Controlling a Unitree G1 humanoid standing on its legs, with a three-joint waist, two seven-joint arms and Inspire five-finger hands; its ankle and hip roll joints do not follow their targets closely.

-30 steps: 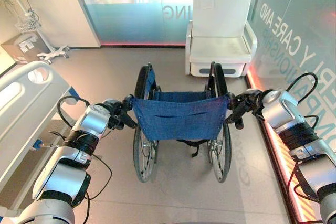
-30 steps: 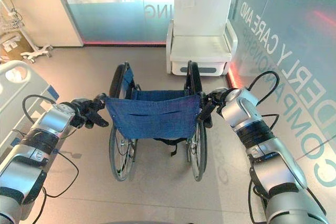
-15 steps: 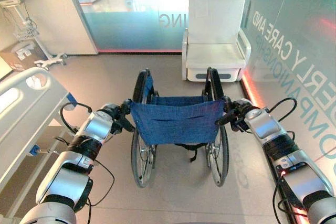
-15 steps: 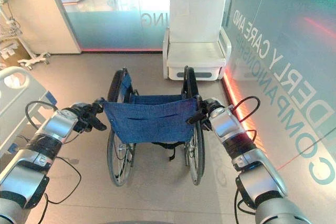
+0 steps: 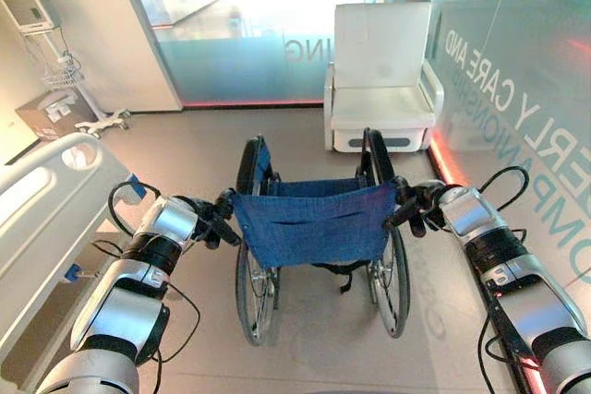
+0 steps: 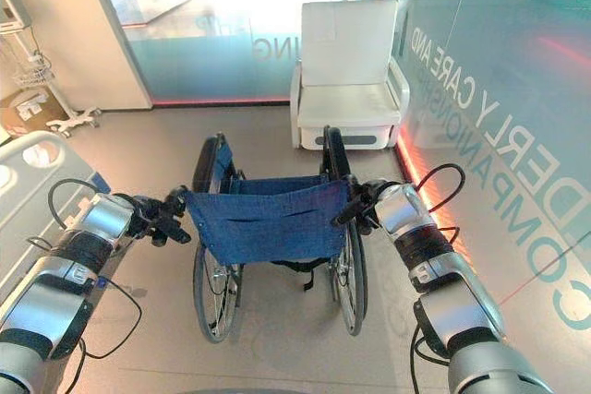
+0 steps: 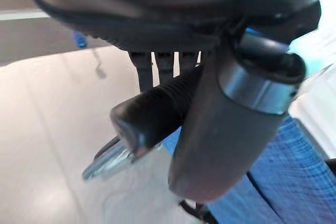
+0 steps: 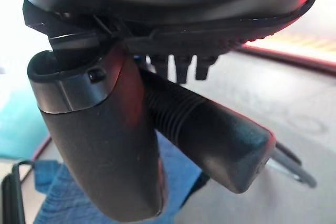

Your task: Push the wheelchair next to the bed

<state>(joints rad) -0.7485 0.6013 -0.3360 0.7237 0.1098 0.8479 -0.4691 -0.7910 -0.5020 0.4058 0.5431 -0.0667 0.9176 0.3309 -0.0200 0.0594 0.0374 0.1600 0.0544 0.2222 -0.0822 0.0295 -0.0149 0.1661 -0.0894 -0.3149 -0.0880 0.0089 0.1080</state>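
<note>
The wheelchair point(image 5: 319, 228) stands in the middle of the left eye view, its back toward the camera, blue fabric backrest point(image 5: 314, 225) stretched between two black push handles. Nearest the camera, both silver-grey arms reach forward from the lower corners of the frame, each bent slightly at the elbow and angled inward toward the chair.

The left hand point(image 5: 205, 220) sits at the left edge of the backrest, left of centre in the frame. Its wrist view shows the thumb and fingers open around the ribbed left push handle point(image 7: 157, 111), the handle's rounded end sticking out past the thumb, with a brake lever below it.

The right hand point(image 5: 417, 207) sits at the right edge of the backrest, right of centre. Its wrist view shows the same open hand around the right push handle point(image 8: 210, 129), thumb across the ribbed grip and fingers tucked behind it.

Below the backrest the two large spoked wheels point(image 5: 254, 292) rest on the grey floor point(image 5: 185, 145).

Along the left edge of the frame lies the bed point(image 5: 42, 219), its white side rail beside the left arm; the wheelchair stands near it, with a strip of floor between.

Farther back, upper centre, a white armchair point(image 5: 380, 80) faces the camera against a glass wall point(image 5: 231, 34). In the upper left corner stand a wheeled monitor stand point(image 5: 65, 71) and a cardboard box point(image 5: 46, 113).
</note>
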